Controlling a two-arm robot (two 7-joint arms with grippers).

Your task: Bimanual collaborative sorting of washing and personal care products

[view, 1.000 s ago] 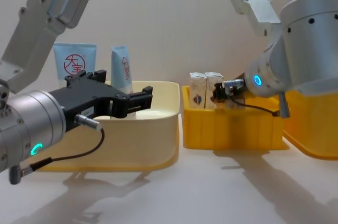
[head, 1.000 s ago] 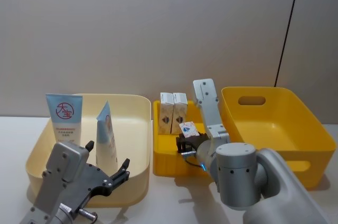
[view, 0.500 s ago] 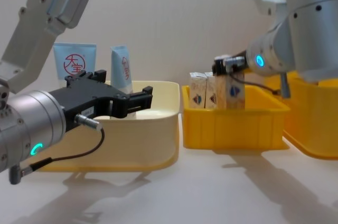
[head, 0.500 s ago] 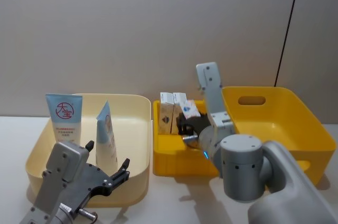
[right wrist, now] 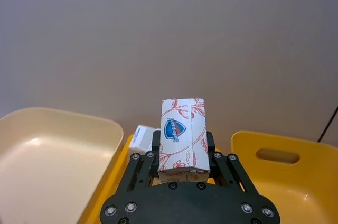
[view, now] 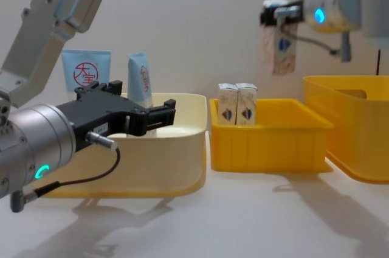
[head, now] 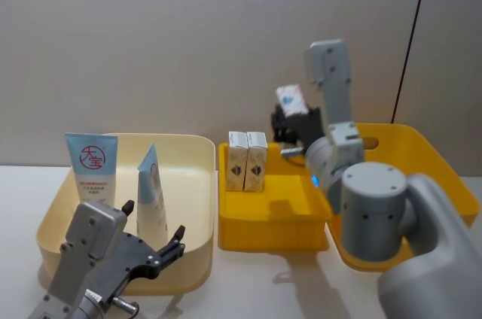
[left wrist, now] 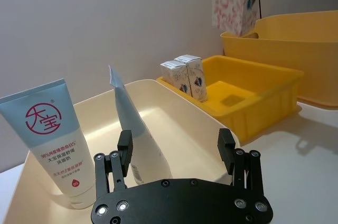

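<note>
Right now the right gripper (head: pixel 291 122) is upper centre-right in the head view. Its black metal fingers pinch the held carton (head: pixel 292 99) by one end. The box is in the air above the small yellow tray (head: pixel 263 223), touching nothing but the fingers. In the chest view, upper right, the held carton (view: pixel 283 51) hangs below the right gripper (view: pixel 281 16). In the right wrist view the held carton (right wrist: pixel 182 134) is a cardboard block, cream with red leafy print and a blue-red shield emblem. It is clamped between the two fingers of the right gripper (right wrist: pixel 182 152).

The left gripper (head: pixel 154 223) is lower left in the head view with its fingers spread wide and nothing between them, just in front of the cream bin (head: pixel 197 259). In the left wrist view the left gripper (left wrist: pixel 175 147) is a flat black plate with screws and two stubby fingers set apart.

Inside the cream bin, which is smooth plastic with rounded corners, a wide tube (head: pixel 92 165) stands upright. It is flat and white with a pale-blue crimped end and a red round logo. Just beside it, a narrow tube (head: pixel 151 191) is seen edge-on and wedge-shaped.

A pair of cartons (head: pixel 248 161) stands upright, side by side and touching, at the back-left corner of the small yellow tray. The tray is rectangular with a ribbed front wall (view: pixel 267 148).

The big yellow bin (head: pixel 422 161), glossy with a slot handle, sits at right on the white table (view: pixel 243 221).
</note>
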